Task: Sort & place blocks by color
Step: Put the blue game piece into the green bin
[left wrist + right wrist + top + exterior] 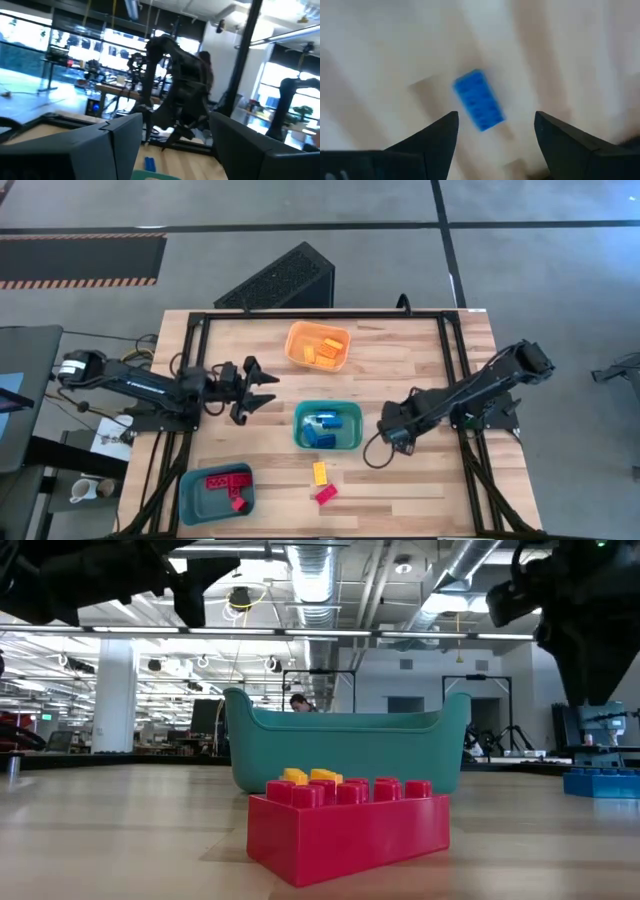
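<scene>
On the table near its front edge lie a red block (325,494) and a yellow block (319,472). In the low view the red block (350,825) is close up, with the yellow one (310,777) behind it. A blue block (479,100) lies flat on the wood right of the teal bin. My right gripper (496,116) hangs open above it, pointing down, and hides it in the high view (392,435). My left gripper (272,390) stands open and empty, raised left of the teal bin and pointing toward the table's right.
The teal bin (327,425) at mid table holds blue blocks. The orange bin (318,345) at the back holds yellow blocks. The blue bin (217,490) at the front left holds red blocks. A black frame (190,330) runs along the table's edges.
</scene>
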You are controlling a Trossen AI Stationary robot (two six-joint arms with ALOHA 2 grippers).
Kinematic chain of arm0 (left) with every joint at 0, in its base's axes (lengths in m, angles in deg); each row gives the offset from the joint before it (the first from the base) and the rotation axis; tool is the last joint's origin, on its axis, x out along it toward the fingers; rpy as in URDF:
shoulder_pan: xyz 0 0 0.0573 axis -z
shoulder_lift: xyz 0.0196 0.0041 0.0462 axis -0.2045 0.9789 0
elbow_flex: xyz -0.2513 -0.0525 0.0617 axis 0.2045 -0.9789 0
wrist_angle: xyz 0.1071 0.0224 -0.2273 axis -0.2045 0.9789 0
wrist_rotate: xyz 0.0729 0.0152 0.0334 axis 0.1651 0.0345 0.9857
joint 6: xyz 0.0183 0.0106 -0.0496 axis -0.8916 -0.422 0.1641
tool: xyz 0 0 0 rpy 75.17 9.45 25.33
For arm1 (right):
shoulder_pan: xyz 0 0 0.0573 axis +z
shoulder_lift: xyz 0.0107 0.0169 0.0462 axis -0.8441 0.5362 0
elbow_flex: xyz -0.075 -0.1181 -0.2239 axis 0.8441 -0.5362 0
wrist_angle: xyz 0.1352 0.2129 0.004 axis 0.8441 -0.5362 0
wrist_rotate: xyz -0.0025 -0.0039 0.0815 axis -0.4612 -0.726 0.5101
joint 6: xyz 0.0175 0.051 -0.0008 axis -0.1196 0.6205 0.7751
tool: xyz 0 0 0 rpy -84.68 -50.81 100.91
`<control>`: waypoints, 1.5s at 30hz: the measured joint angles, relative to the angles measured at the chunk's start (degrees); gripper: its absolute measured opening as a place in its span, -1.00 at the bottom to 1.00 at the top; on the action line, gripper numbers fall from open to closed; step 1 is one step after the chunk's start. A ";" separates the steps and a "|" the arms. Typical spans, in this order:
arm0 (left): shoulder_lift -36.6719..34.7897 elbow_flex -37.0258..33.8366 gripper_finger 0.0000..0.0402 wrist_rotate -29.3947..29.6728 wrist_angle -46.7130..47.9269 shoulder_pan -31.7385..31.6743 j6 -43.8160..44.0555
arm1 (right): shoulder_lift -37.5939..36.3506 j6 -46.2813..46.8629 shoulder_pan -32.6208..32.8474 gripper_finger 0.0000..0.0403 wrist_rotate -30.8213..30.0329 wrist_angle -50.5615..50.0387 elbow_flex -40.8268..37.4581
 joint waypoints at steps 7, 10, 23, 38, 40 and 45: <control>0.26 0.00 0.07 -0.03 -0.10 0.77 -1.27 | -0.05 -7.82 -4.69 0.42 6.04 2.26 -2.54; 0.26 0.00 0.07 -0.21 0.88 0.77 -1.12 | -2.85 -10.02 -4.48 0.40 3.69 8.15 -6.25; 0.26 0.00 0.07 -1.12 2.58 0.75 -1.58 | -17.79 -5.61 -2.66 0.18 6.31 21.63 -24.69; 0.26 0.00 0.07 1.85 2.48 0.69 -3.35 | -2.11 -6.46 5.26 0.27 0.71 28.09 -24.75; 0.26 0.02 0.07 1.87 2.48 0.69 -3.35 | 0.06 -6.15 5.15 0.25 0.92 27.54 -23.70; 0.26 0.02 0.07 1.89 2.49 0.69 -3.39 | 1.43 -4.09 5.25 -0.07 0.89 24.01 -19.68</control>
